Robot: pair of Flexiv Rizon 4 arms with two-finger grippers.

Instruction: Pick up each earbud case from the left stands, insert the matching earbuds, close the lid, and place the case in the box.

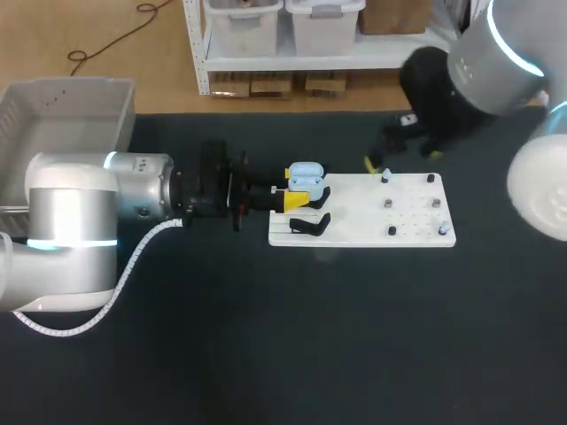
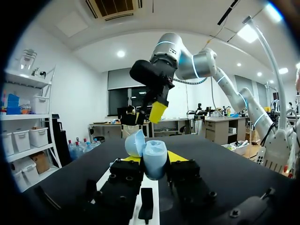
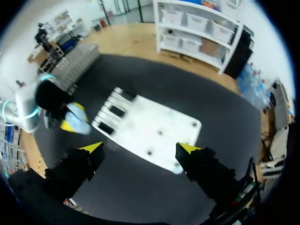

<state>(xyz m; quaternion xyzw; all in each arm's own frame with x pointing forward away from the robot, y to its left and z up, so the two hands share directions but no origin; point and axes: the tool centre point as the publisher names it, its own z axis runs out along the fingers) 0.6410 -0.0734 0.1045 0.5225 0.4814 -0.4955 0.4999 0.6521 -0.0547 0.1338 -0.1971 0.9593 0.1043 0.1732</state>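
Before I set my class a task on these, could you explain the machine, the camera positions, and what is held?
A two-armed robot stands at a black table. One picture looks down from above and behind; the round ones come from cameras on each wrist. A white board with pegs lies on the table, a grey box at its far left. The left tool grips a pale blue case, lid open. The right tool hangs open over the board, empty.
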